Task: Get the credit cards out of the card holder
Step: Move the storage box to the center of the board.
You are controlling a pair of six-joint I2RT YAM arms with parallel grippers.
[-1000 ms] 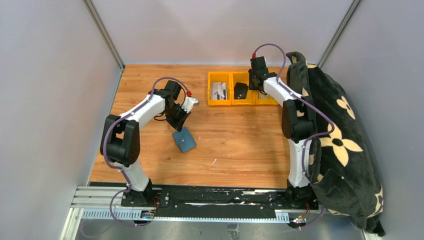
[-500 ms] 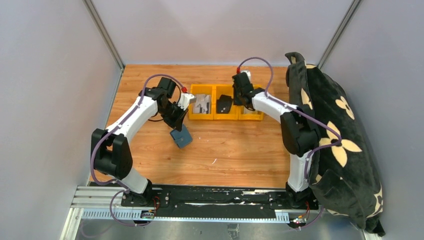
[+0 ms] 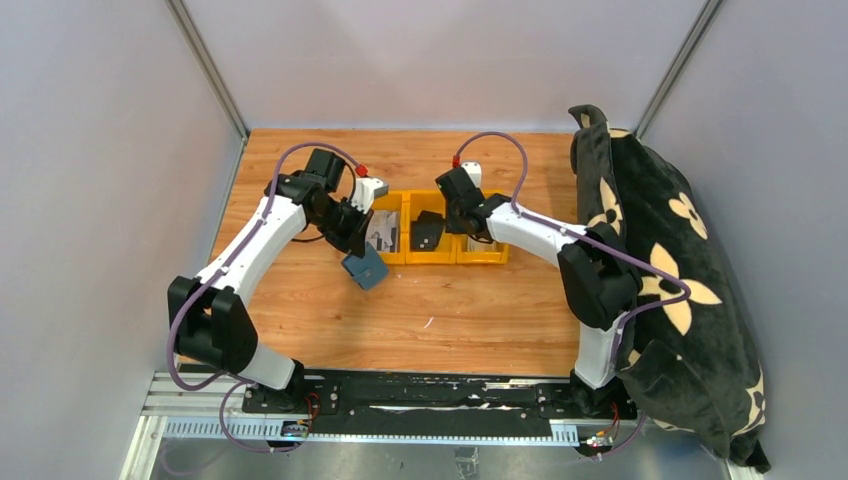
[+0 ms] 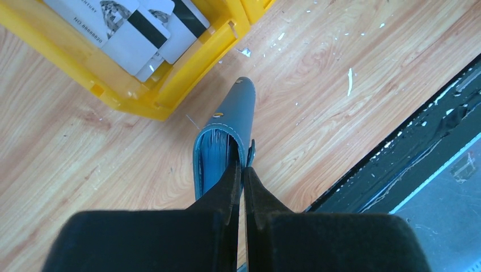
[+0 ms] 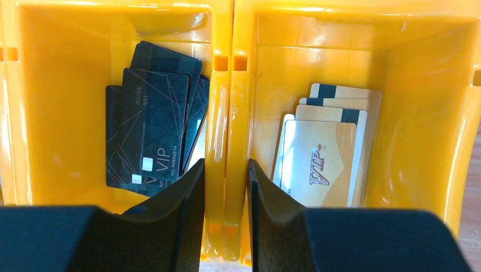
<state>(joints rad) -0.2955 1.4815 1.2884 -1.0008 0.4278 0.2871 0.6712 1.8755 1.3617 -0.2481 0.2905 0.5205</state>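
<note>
The slate-blue card holder (image 3: 367, 268) hangs edge-up just above the wood, one cover pinched in my shut left gripper (image 3: 352, 246). In the left wrist view the card holder (image 4: 227, 127) gapes slightly, blue pockets showing, beyond my left gripper (image 4: 242, 168). I cannot tell whether cards sit inside it. My right gripper (image 3: 457, 224) is shut on the double wall (image 5: 226, 113) between two yellow bins, one finger in each, as the right gripper (image 5: 226, 165) shows. Dark credit cards (image 5: 153, 130) lie in one bin, cream ones (image 5: 320, 161) in the other, white ones (image 4: 130, 25) in a third.
The row of three yellow bins (image 3: 494, 258) stands mid-table, its left end right beside the card holder. A black flowered cushion (image 3: 660, 290) fills the right side. Grey walls close in left and back. The black rail (image 3: 430, 395) runs along the near edge.
My right gripper has dragged the row of yellow bins leftward and nearer, up to the card holder. The left arm has stretched a little farther, still gripping the holder.
</note>
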